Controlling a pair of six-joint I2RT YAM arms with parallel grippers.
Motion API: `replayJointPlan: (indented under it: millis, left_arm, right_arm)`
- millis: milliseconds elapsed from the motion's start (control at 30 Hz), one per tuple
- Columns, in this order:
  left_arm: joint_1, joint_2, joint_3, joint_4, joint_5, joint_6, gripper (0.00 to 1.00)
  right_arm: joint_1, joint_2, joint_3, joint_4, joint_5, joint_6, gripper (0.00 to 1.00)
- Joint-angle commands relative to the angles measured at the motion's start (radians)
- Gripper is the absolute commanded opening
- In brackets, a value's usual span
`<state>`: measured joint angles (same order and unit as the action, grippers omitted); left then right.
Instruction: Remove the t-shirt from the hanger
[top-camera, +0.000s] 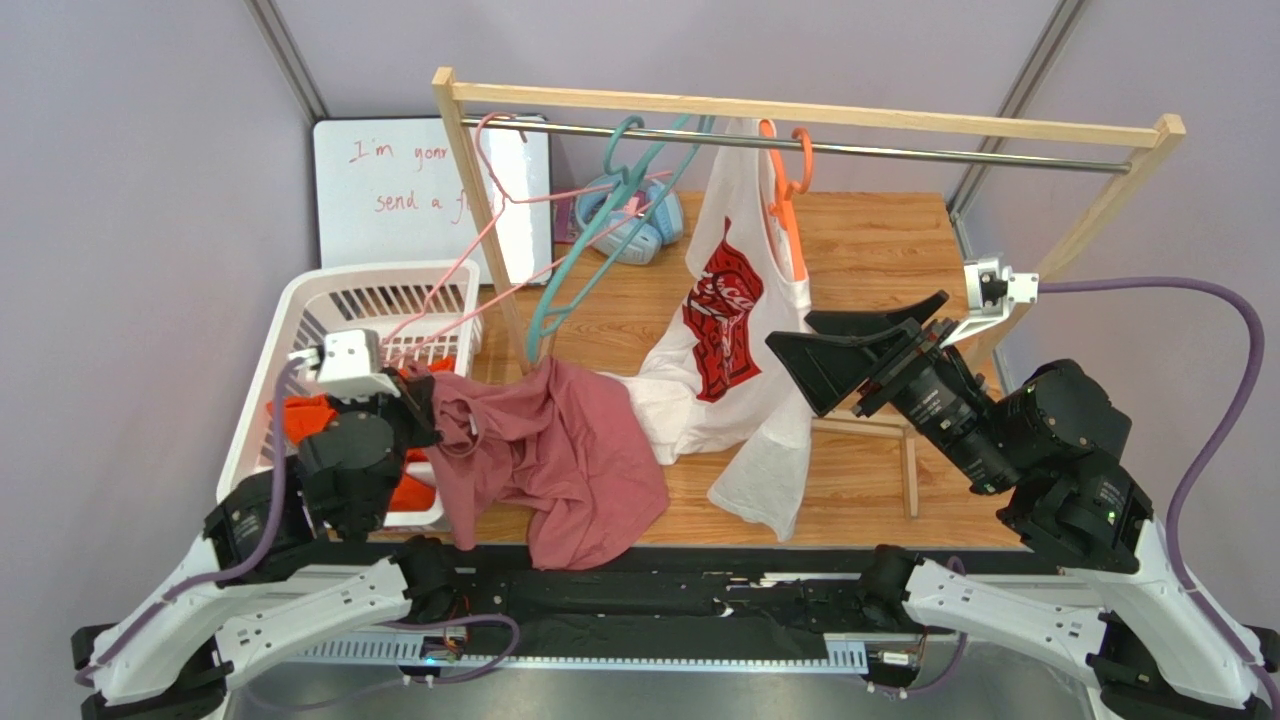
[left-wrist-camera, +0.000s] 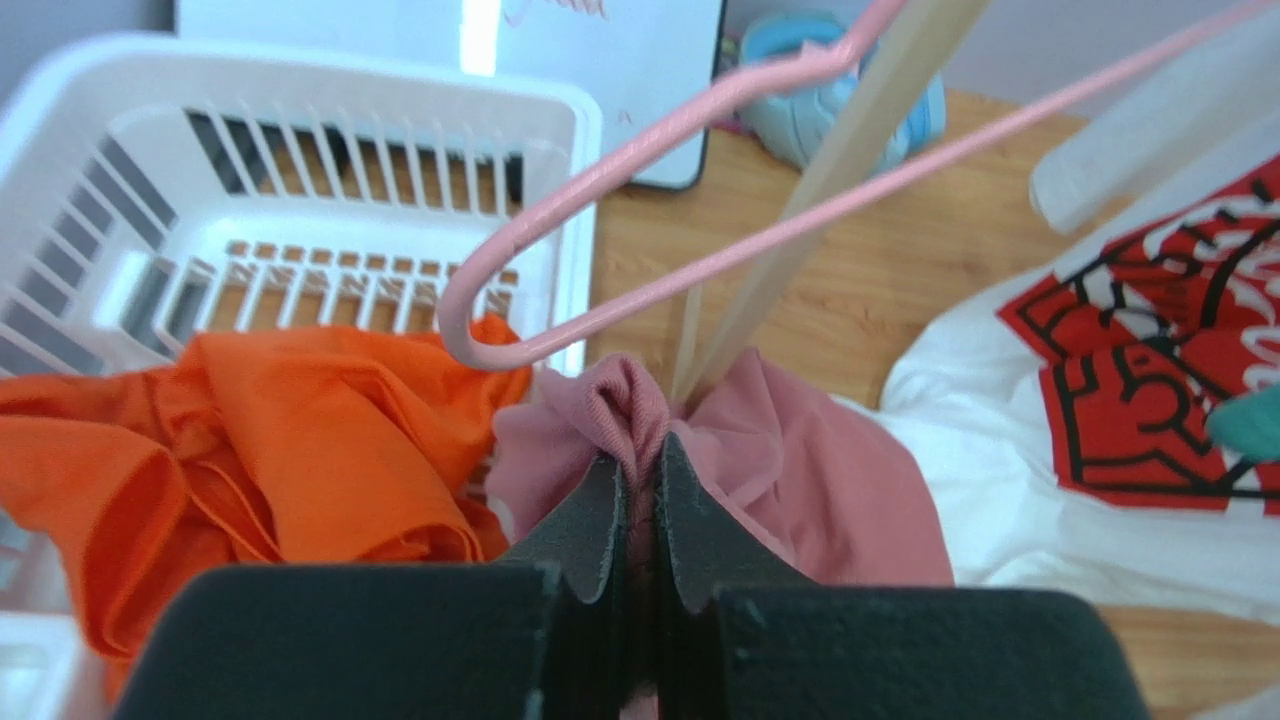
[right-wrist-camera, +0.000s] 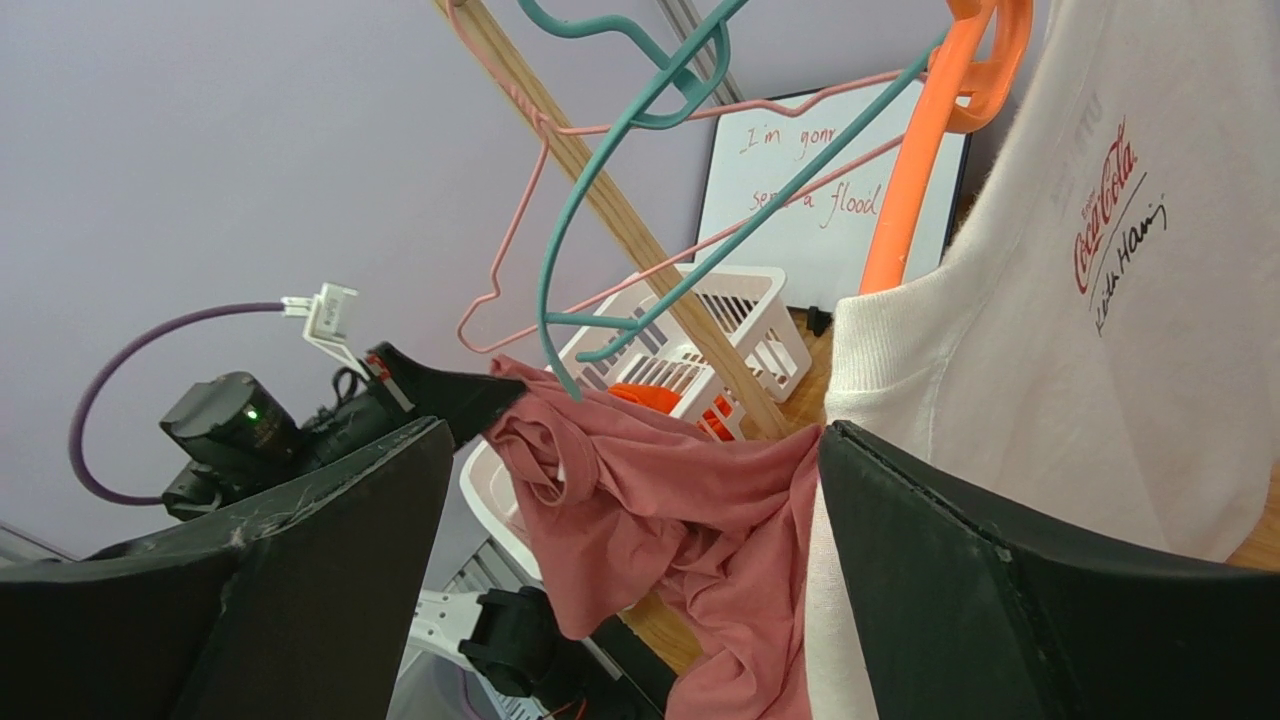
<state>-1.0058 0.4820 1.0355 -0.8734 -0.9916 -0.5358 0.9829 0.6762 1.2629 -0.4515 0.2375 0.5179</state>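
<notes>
Stripping step seemingly finished for the soft, crumpled pink t-shirt (top-camera: 556, 450): off the thin pink hanger (left-wrist-camera: 484, 357), heaped on the wooden desk (top-camera: 872, 240) beside the slatted white basket (top-camera: 361, 285), pinched tight in the left gripper (left-wrist-camera: 640, 495). Right gripper (top-camera: 793, 330) gaping, empty. Next, probably: carry over the basket rim, then let go.

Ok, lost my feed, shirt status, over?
Left gripper shut on pink shirt by basket. Right gripper open beside white shirt on orange hanger. Pink hanger close by left grip.
</notes>
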Motion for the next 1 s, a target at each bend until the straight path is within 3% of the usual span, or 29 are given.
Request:
replayJointPlan:
  millis: [0, 67, 167, 267, 300, 367, 400, 533, 567, 800, 867, 967]
  left_arm:
    - [0.004, 0.033, -0.092, -0.019, 0.129, -0.165, 0.00]
    - [0.004, 0.041, -0.144, 0.011, 0.181, -0.226, 0.00]
    - [0.004, 0.049, -0.253, 0.165, 0.330, -0.204, 0.00]
    - [0.004, 0.085, -0.357, 0.334, 0.496, -0.174, 0.35]
    - [0.004, 0.102, -0.382, 0.368, 0.524, -0.174, 0.53]
    - [0.004, 0.173, -0.433, 0.431, 0.553, -0.196, 0.73]
    - [0.006, 0.200, -0.446, 0.447, 0.554, -0.205, 0.88]
    - [0.004, 0.396, -0.448, 0.438, 0.522, -0.312, 0.91]
    - [0.004, 0.427, -0.445, 0.415, 0.515, -0.343, 0.99]
    - [-0.008, 0.710, -0.421, 0.326, 0.467, -0.568, 0.99]
    - [-0.019, 0.803, -0.407, 0.237, 0.464, -0.680, 0.98]
    - [-0.071, 0.886, -0.419, 0.214, 0.449, -0.802, 0.85]
  right_arm:
    - [-0.003, -0.003, 0.007, 0.034, 0.023, -0.022, 1.00]
    - [-0.003, -0.004, 0.006, 0.031, 0.023, -0.021, 1.00]
    - [-0.003, -0.009, 0.000, 0.033, 0.029, -0.021, 1.00]
    - [-0.003, -0.007, -0.005, 0.031, 0.031, -0.021, 1.00]
    - [-0.003, -0.009, -0.008, 0.031, 0.029, -0.021, 1.00]
    - [-0.003, -0.012, -0.013, 0.033, 0.028, -0.019, 1.00]
    - [-0.003, -0.012, -0.017, 0.031, 0.028, -0.018, 1.00]
    - [-0.004, -0.021, -0.022, 0.027, 0.034, -0.018, 1.00]
    - [-0.003, -0.024, -0.022, 0.025, 0.037, -0.018, 1.00]
    - [-0.004, -0.038, -0.036, 0.020, 0.043, -0.015, 1.00]
    - [-0.004, -0.041, -0.037, 0.020, 0.042, -0.012, 1.00]
    - [-0.003, -0.046, -0.039, 0.020, 0.039, -0.009, 1.00]
